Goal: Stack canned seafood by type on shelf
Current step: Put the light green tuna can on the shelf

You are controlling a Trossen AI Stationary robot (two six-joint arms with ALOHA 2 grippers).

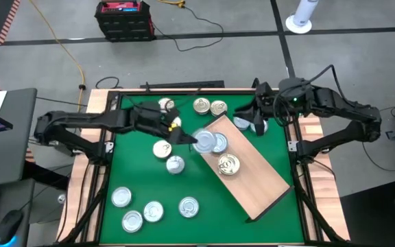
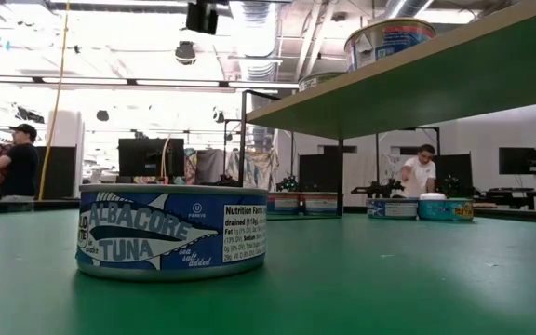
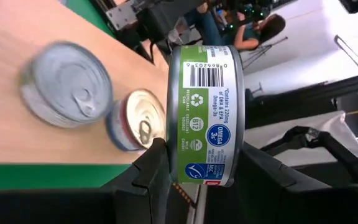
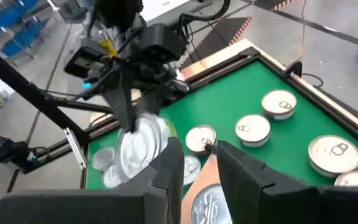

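Left arm holding a tin over the shelf, right arm reaching in near the shelf's back end.

Green mat (image 1: 266,147) carries the shelf (image 1: 256,171), a light-wood board lying diagonally, with a silver tin (image 3: 67,84) and a gold-lid tin (image 3: 138,118) on it, loose tins (image 1: 153,209) near the mat's front. Left gripper (image 3: 194,171) is clamped on a green-label tin (image 3: 207,112) above the board. Right gripper (image 4: 201,152): fingers slightly apart; can't tell whether they grip anything.

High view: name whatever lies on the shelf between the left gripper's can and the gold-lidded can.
In the high view, one silver-lidded can sits on the shelf between the left gripper's held can and the gold-lidded can.
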